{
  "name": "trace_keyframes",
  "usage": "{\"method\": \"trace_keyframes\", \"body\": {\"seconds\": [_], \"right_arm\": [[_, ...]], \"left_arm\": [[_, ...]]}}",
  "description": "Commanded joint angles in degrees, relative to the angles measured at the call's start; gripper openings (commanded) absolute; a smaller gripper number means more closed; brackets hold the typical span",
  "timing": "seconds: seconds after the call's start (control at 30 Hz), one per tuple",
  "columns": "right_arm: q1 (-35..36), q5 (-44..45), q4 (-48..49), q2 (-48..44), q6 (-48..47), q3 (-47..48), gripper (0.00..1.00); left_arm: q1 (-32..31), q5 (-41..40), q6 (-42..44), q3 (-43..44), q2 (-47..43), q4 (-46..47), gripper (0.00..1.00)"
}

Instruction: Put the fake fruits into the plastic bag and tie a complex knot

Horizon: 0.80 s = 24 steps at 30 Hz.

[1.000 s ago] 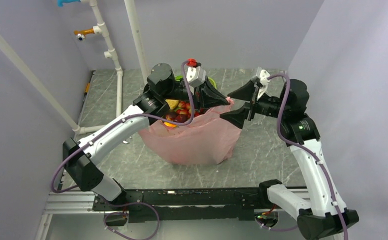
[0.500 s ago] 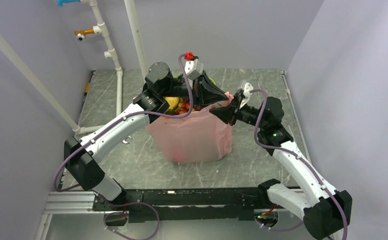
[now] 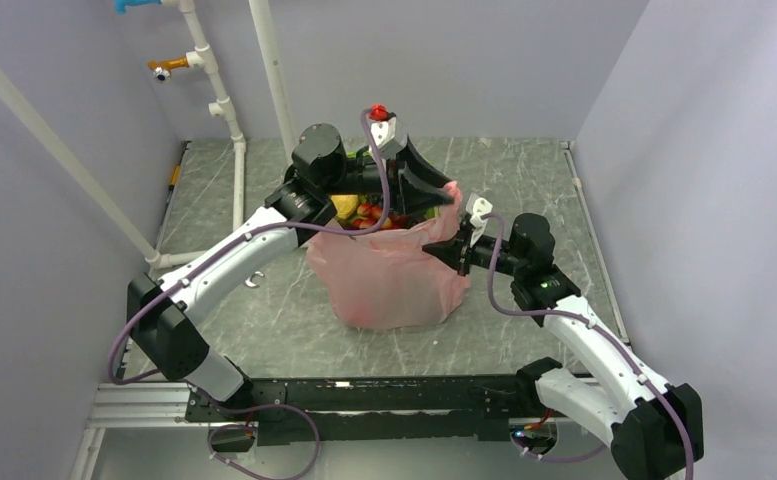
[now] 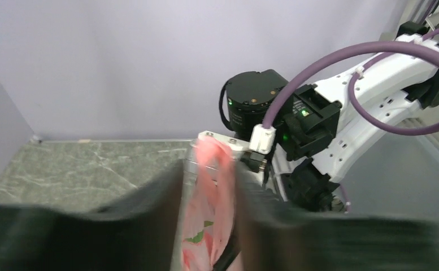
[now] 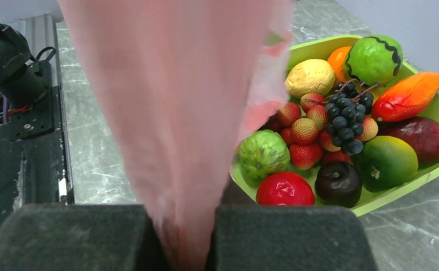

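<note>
The pink plastic bag [image 3: 389,275] stands mid-table with its mouth up. My right gripper [image 3: 452,252] is at the bag's right upper edge, shut on the pink plastic [image 5: 172,113], which is pinched between its pads [image 5: 285,237]. My left gripper [image 3: 447,202] is above the bag's far right corner with its jaws apart. A pink handle strip [image 4: 211,180] runs loosely between its blurred fingers [image 4: 149,209]. The fake fruits [image 5: 341,130] lie in a lime-green tray [image 5: 420,175] behind the bag: a red apple [image 5: 285,189], dark grapes [image 5: 344,121] and green, orange and yellow ones. No knot is in view.
White pipes [image 3: 226,110] rise along the back left wall. Purple walls close in the table on three sides. A black and silver rail [image 3: 364,395] carrying the arm bases runs along the near edge. The right arm's elbow [image 3: 534,250] hangs right of the bag.
My right gripper swung left from open air to the bag's right edge and shut on it. My left gripper opened off the handle. The bag's top drew narrower.
</note>
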Motion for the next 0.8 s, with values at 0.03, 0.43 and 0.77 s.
{"method": "trace_keyframes", "body": {"seconds": [0.03,0.43,0.77], "right_arm": [[0.25,-1.91,-6.49,-0.7,1.0,5.07,0.0],[-0.32,-0.27,-3.3,-0.08,6.07,1.76,0.0],[-3.28,-6.01,2.17,9.54,18.78,1.06,0.0]], "left_arm": [[2.31,0.22,12.71,1.38,-6.97,-11.53,0.96],[6.76,-2.7,46.81,-20.17,-17.1,-42.27,0.66],[1.98,-9.19,41.3,-34.1,-18.95,-31.33,0.11]]}}
